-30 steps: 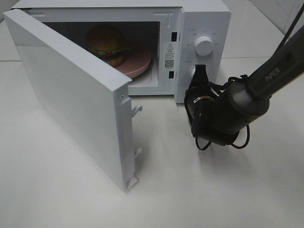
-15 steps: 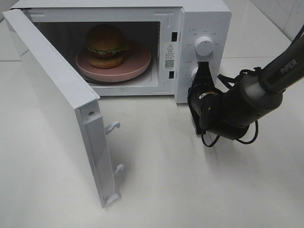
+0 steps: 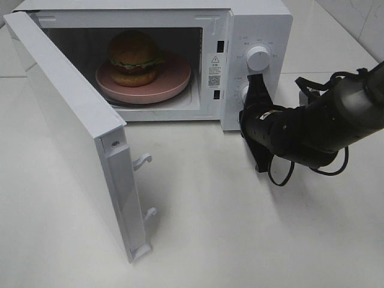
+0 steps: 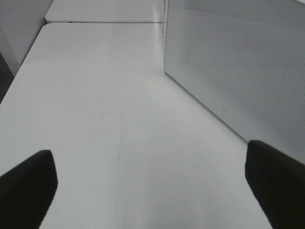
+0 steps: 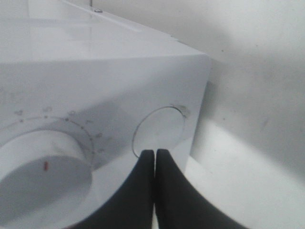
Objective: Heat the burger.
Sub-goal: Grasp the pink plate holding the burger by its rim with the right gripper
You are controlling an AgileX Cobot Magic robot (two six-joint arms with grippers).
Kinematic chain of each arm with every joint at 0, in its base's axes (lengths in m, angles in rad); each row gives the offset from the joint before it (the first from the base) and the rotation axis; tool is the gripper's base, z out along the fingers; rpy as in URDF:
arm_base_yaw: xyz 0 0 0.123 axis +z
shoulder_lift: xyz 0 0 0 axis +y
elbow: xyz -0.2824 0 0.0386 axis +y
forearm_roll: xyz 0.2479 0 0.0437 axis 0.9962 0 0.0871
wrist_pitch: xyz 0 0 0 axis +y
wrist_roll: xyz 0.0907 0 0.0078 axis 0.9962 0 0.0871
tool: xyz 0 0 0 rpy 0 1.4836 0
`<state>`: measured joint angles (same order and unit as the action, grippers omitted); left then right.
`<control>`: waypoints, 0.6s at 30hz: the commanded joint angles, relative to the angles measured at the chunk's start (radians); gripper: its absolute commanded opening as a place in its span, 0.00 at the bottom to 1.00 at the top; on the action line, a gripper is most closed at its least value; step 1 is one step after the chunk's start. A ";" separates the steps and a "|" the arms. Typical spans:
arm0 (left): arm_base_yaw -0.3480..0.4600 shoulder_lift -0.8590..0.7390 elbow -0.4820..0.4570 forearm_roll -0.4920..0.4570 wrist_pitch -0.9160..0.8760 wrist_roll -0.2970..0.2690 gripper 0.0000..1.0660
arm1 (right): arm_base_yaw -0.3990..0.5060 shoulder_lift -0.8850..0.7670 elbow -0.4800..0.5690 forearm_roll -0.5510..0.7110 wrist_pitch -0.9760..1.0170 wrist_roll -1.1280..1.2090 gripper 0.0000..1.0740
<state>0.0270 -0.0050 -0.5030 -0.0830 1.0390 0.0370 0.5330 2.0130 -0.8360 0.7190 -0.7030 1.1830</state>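
**Now: burger loaded, door to shut**

The burger (image 3: 134, 58) sits on the pink plate (image 3: 177, 78) inside the microwave (image 3: 264, 24), beyond the control panel from the right gripper (image 3: 257, 81) and well apart from it. The door (image 3: 72, 132) stands wide open, farther off again on that same side.

The right gripper is clenched on nothing. In the wrist view its tips (image 5: 155, 153) meet at the rim of a flush round button (image 5: 159, 129), with a red-marked dial (image 5: 45, 174) just beside them. Whether they press the button or only rest there I cannot tell.

The left gripper (image 4: 148, 162) is spread wide and empty above the counter (image 4: 109, 95), with the door's outer face (image 4: 238, 62) near its right finger.

Judging from this, loading is done, and closing and starting are left. The next move calls for swinging the door fully shut; the left gripper looks best placed to push its outer face. After that a dial needs turning, so the right gripper would have to back off, spread its fingers and close around the knob.
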 commanded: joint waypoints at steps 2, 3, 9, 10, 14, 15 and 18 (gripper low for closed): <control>-0.006 -0.018 0.004 0.002 -0.001 -0.001 0.94 | -0.003 -0.054 0.039 -0.014 0.091 -0.059 0.00; -0.006 -0.018 0.004 0.002 -0.001 -0.001 0.94 | -0.003 -0.086 0.062 -0.014 0.120 -0.103 0.00; -0.006 -0.018 0.004 0.002 -0.001 -0.001 0.94 | -0.003 -0.151 0.100 -0.013 0.194 -0.235 0.00; -0.006 -0.018 0.004 0.002 -0.001 -0.001 0.94 | -0.009 -0.183 0.111 -0.013 0.251 -0.309 0.00; -0.006 -0.018 0.004 0.002 -0.001 -0.001 0.94 | -0.025 -0.223 0.113 -0.013 0.368 -0.440 0.01; -0.006 -0.018 0.004 0.002 -0.001 -0.001 0.94 | -0.040 -0.249 0.113 -0.013 0.429 -0.547 0.01; -0.006 -0.018 0.004 0.002 -0.001 -0.001 0.94 | -0.047 -0.287 0.113 -0.014 0.504 -0.704 0.02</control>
<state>0.0270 -0.0050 -0.5030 -0.0830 1.0390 0.0370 0.4890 1.7410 -0.7260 0.7120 -0.2250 0.5390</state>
